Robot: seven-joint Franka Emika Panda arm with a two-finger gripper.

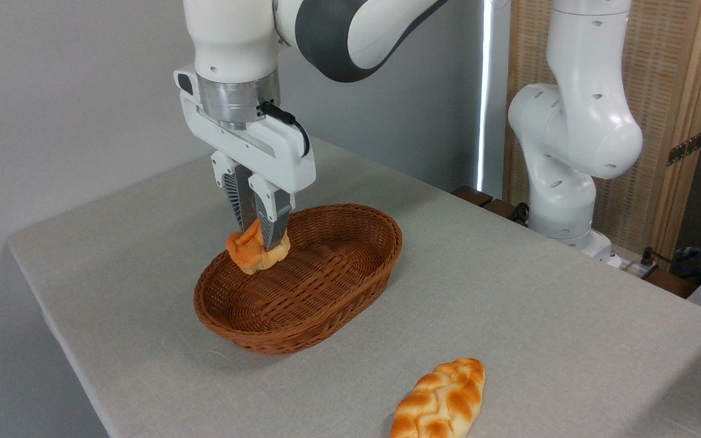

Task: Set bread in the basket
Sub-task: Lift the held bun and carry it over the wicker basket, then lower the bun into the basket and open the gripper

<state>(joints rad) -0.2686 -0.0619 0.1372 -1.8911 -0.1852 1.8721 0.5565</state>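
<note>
Arms: 2, white, one reaching down from above, wrist vertical. Tool (258,237): pointing straight down, 2 fingers (272,222) pinched close together.

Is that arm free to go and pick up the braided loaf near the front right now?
Probably not yet: the gripper is shut on the bun above the basket. The braided loaf lies unobstructed.

Bread (254,250): small orange-golden bun, lumpy, squashed and tilted between the gripper (259,237) fingers, hanging over the left end of the basket, not resting on its floor. Basket (326,292): oval brown wicker, low sloping sides, upright, nothing lying inside it, long axis diagonal, sitting mid-tabletop and closer to the left edge.
</note>
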